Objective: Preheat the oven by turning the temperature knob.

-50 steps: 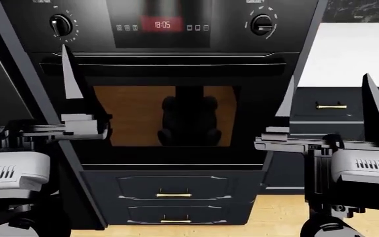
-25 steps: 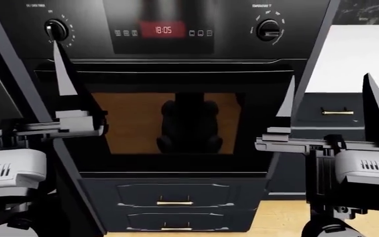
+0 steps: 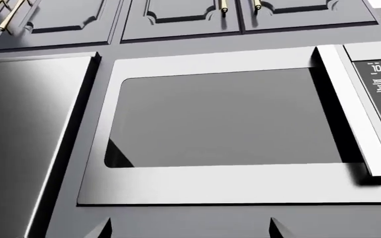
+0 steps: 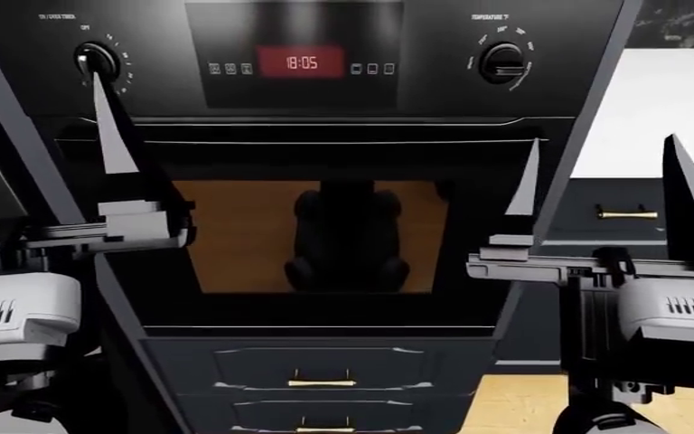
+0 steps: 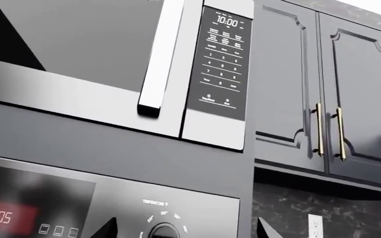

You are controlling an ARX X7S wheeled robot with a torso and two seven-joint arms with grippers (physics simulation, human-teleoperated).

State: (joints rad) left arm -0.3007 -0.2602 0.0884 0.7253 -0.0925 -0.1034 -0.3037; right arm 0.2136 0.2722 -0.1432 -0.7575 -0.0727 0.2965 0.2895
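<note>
The black temperature knob (image 4: 501, 63) sits at the right of the oven's control panel (image 4: 444, 90), up and to the left of my right gripper (image 4: 600, 149). That gripper is open and empty, fingers pointing up, well short of the panel. In the right wrist view the knob (image 5: 166, 232) shows between the spread fingertips of the right gripper (image 5: 187, 230), at a distance. My left gripper (image 4: 33, 145) is open and empty, one finger (image 4: 112, 136) standing below the left timer knob (image 4: 97, 60). In the left wrist view the left gripper (image 3: 190, 230) shows only its two fingertips.
A red clock display (image 4: 301, 62) is at the panel's middle. The oven door window (image 4: 311, 235) is below it, with drawers (image 4: 317, 382) under that. A silver microwave (image 3: 230, 124) hangs above the oven, with dark cabinets (image 5: 323, 99) to the right. A white counter (image 4: 672, 108) is at right.
The oven panel has slid down in the head view and grown a little larger, so both knobs sit lower. Both arms hold the same pose, open.
</note>
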